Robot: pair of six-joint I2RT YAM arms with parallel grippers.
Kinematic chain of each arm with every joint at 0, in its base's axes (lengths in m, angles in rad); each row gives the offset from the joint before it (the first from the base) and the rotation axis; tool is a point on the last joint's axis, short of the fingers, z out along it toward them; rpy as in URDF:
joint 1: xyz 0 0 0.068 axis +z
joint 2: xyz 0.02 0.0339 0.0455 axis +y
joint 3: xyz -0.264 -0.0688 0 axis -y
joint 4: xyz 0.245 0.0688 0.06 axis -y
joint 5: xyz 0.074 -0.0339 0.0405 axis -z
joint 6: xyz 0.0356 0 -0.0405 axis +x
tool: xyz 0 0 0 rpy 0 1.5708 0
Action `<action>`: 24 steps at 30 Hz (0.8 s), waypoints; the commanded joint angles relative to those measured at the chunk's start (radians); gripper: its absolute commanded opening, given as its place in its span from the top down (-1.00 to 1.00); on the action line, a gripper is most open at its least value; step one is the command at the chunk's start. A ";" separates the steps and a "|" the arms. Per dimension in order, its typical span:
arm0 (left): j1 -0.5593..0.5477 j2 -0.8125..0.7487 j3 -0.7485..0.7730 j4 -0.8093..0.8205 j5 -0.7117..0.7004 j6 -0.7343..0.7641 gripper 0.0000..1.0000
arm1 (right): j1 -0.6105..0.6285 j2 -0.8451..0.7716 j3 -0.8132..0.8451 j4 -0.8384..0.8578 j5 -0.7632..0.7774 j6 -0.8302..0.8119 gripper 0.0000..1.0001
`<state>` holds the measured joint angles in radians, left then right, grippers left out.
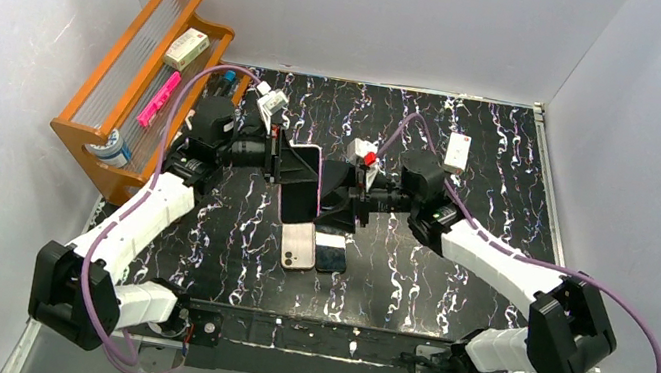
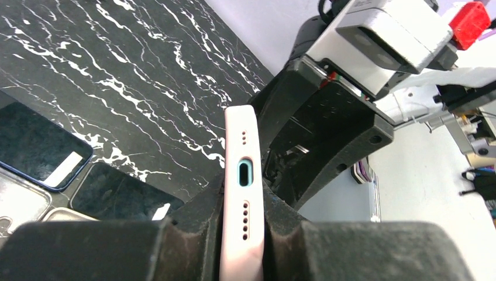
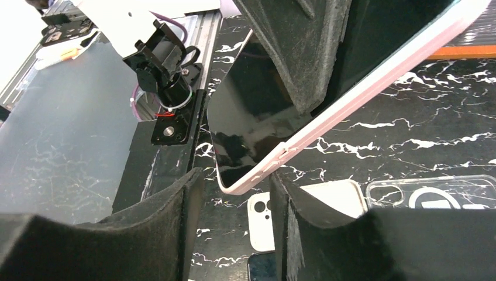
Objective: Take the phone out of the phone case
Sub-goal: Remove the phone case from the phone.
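Your left pincer (image 2: 241, 211) pinches the stiff glass-faced phone (image 3: 251, 117) in its soft pink case (image 2: 241, 146); peel the pliable corner with your spread right pincer (image 3: 234, 187).

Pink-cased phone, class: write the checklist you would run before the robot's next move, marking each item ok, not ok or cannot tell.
1. Is the left gripper shut on the phone case: ok.
2. Is the phone lifted off the table: ok.
3. Are the right gripper jaws open: ok.
4. Is the case corner between the right fingers: cannot tell.
5. Is the phone out of its case: not ok, it sits inside.
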<state>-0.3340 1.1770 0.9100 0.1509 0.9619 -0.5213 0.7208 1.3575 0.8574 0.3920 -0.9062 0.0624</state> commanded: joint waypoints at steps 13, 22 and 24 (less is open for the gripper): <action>-0.014 -0.059 0.041 0.068 0.110 -0.001 1.00 | 0.034 0.040 0.104 -0.156 -0.098 -0.180 0.24; -0.015 -0.071 0.044 0.057 0.104 0.021 1.00 | 0.035 0.026 0.106 -0.198 -0.080 -0.193 0.13; -0.014 -0.074 0.045 0.056 0.103 0.023 1.00 | 0.035 0.025 0.104 -0.202 -0.079 -0.194 0.13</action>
<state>-0.3454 1.1614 0.9100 0.1650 1.0351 -0.4938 0.7467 1.3960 0.9287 0.2291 -0.9749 -0.1036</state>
